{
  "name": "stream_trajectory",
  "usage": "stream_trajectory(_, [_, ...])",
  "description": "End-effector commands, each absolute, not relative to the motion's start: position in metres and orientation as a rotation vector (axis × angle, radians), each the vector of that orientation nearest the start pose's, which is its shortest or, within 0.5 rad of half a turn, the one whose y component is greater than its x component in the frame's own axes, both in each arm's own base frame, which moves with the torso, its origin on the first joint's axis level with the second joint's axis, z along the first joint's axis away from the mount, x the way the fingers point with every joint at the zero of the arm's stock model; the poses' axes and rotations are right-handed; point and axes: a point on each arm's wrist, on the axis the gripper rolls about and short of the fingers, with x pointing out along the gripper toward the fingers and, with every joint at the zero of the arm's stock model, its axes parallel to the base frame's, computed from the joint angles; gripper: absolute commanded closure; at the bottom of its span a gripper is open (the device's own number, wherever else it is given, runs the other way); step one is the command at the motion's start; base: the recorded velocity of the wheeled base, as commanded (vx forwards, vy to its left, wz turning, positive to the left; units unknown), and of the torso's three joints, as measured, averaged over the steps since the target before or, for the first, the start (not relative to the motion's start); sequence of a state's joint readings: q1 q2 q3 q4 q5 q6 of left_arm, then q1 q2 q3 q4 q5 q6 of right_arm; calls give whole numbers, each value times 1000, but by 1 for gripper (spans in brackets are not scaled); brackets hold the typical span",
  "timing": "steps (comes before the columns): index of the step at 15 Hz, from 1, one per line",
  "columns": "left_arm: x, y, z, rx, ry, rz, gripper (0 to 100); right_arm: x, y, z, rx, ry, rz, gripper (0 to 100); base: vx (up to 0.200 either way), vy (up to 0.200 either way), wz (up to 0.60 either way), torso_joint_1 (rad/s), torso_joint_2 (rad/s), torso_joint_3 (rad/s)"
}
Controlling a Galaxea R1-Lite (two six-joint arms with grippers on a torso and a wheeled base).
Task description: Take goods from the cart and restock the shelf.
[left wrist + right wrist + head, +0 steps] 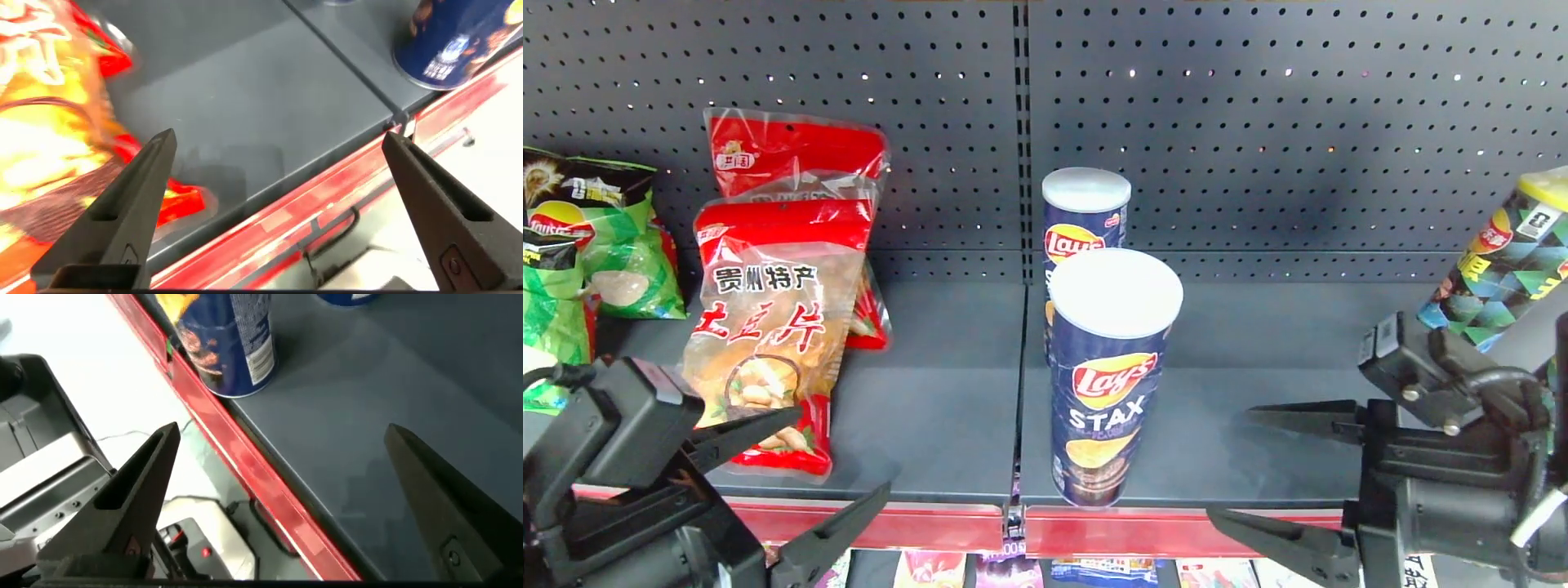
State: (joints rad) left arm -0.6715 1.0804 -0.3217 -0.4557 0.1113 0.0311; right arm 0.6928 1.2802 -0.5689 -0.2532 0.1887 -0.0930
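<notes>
Two dark blue chip cans stand on the grey shelf (1258,343): the front can (1109,384) near the red front edge, a second can (1085,214) behind it. The front can's base also appears in the left wrist view (453,45) and the right wrist view (225,339). My left gripper (837,461) is open and holds nothing, low at the shelf's front left, next to the red snack bags (772,327). My right gripper (1254,461) is open and holds nothing, at the front edge to the right of the front can.
Green chip bags (580,245) lie at the far left of the shelf. A colourful can (1503,261) leans at the far right. A pegboard wall (1258,122) backs the shelf. A red rail (1143,531) runs along the front, with more goods on a lower shelf.
</notes>
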Motion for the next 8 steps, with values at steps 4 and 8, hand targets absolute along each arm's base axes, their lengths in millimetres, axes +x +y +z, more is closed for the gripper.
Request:
stream_trajectory(4, [97,-74,170,131,237,-557,0,165,145,180,-220,471,891,0,0,0,0,0,0,0])
stream_trajectory(8, [97,-73,171,128,232,-554,0,170,158,176,-240,489,900,0,0,0,0,0,0,0])
